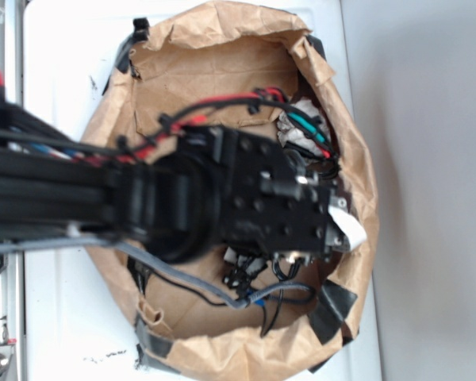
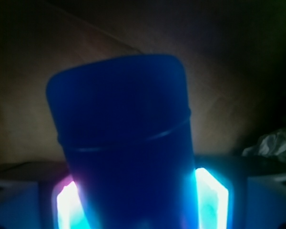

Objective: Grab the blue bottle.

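Exterior view: the black robot arm (image 1: pixel 143 202) reaches in from the left edge over a round container lined with crumpled brown paper (image 1: pixel 222 71), which sits on a white table (image 1: pixel 55 71). The arm's wrist block hides most of the container's middle. Red, black and grey cables run along the arm and loop below it. A crumpled white paper wad (image 1: pixel 301 131) lies just past the wrist, near the container's upper right wall. Strips of black tape (image 1: pixel 333 305) hold the paper rim at the lower right and lower left. The blue bottle cannot be made out from here; the arm covers the place where it would be, and the tool itself is hidden under the wrist.

Wrist view: the blue bottle (image 2: pixel 126 157) fills the centre, its flat end toward the dim brown paper wall behind. The tool (image 2: pixel 142 202) is clenched around it, one bright glowing finger (image 2: pixel 210 200) pressed on each side of the bottle's body. A bit of pale crumpled paper shows at the right edge
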Motion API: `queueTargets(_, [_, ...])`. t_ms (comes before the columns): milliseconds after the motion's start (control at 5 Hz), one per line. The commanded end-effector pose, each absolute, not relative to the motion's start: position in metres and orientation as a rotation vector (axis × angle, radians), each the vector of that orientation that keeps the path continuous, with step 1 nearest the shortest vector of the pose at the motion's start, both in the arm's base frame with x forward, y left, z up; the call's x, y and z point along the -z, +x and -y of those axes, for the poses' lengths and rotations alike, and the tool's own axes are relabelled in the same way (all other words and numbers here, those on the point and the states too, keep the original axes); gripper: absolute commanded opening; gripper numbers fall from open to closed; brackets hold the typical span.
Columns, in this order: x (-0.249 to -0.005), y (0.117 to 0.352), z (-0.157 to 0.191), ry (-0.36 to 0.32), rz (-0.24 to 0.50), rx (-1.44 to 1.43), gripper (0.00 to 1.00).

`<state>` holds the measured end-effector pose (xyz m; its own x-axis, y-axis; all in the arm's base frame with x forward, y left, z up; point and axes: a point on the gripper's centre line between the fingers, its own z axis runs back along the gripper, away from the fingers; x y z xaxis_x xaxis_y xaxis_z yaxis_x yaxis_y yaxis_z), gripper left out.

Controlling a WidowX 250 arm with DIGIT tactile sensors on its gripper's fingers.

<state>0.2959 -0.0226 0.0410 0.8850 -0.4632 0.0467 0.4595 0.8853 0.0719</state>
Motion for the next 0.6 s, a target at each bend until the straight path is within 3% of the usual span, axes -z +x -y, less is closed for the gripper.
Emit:
queueTargets(0, [-0.161, 0.282, 0.026, -0.09, 0.291, 0.394, 0.0])
queueTargets(200, [-0.19, 0.268, 0.031, -0.116, 0.316, 0.366, 0.0])
queueTargets(400, [-0.193, 0.267, 0.031, -0.007, 0.295, 0.314, 0.0])
